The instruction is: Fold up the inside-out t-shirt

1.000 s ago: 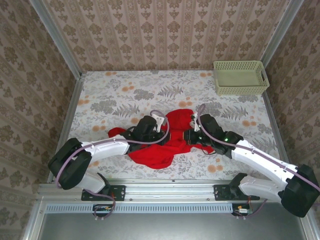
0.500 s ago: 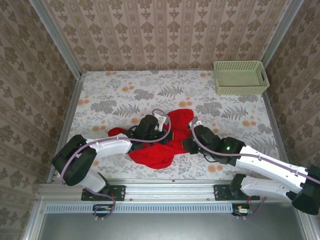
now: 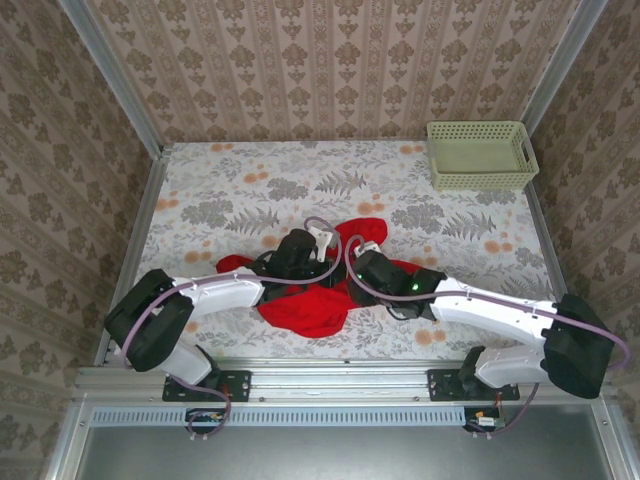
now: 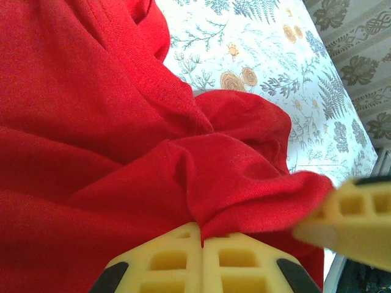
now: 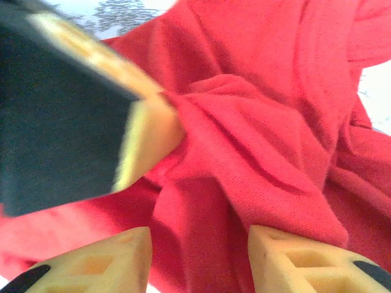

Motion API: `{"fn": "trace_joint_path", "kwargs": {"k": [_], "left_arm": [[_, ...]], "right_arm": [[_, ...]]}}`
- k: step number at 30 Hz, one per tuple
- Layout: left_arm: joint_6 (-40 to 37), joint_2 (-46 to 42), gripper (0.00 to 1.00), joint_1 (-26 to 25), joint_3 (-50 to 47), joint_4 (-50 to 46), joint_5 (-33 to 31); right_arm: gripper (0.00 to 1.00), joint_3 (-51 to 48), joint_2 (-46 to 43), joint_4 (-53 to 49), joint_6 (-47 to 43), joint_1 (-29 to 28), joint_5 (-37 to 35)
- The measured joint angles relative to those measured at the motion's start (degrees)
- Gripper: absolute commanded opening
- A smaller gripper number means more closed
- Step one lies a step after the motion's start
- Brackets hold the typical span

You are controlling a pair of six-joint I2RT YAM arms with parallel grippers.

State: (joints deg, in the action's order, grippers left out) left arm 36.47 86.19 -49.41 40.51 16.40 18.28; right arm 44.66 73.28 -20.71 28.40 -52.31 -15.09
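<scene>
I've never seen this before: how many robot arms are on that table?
2. The left arm reaches in from the left, the right arm from the right; both meet over the red t-shirt.

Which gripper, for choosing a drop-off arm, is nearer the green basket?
Right. The right gripper and left gripper both sit on the t-shirt, near-left of the basket; the left one farther left.

Top view: the wrists cover the middle of the t-shirt [image 3: 300, 312] and both sets of fingertips. Wrist views: the bottom edge cuts off the left pincer [image 4: 201, 235] and the right pincer [image 5: 198, 244]. The opposing pincer is blurred in each: one finger [image 4: 345, 223] at right, one finger [image 5: 146, 131] at upper left.
</scene>
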Motion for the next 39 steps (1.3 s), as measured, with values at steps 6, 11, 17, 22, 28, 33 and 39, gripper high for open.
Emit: {"fn": "trace_joint_path", "kwargs": {"k": [6,11,17,22,28,33,39], "left_arm": [[0.42,0.0,0.01,0.0,0.0,0.39,0.42],[0.94,0.0,0.01,0.02,0.0,0.42,0.59],[1.38,0.0,0.03,1.18,0.0,0.13,0.39],[1.55,1.31,0.05,4.28,1.62,-2.82,-0.26],[2.6,2.71,0.2,6.75,2.12,-4.85,0.39],[1.84,2.38,0.4,5.84,2.1,-7.93,-0.33],[-0.79,-2.82,0.53,1.03,1.84,-12.46,-3.89]], "right_arm": [[0.47,-0.63,5.09,1.31,-0.02,1.57,0.09],[0.13,-0.66,8.13,1.86,0.26,1.81,0.79],[0.0,-1.14,4.92,1.53,-0.42,1.77,1.42],[0.0,-2.75,-5.84,1.7,-1.68,1.07,3.28],[0.0,-8.94,-17.22,7.41,-1.86,0.9,4.76],[0.0,-16.39,-21.53,10.45,0.0,0.94,4.76],[0.34,-20.52,-23.21,10.73,3.63,1.4,4.2]]}}
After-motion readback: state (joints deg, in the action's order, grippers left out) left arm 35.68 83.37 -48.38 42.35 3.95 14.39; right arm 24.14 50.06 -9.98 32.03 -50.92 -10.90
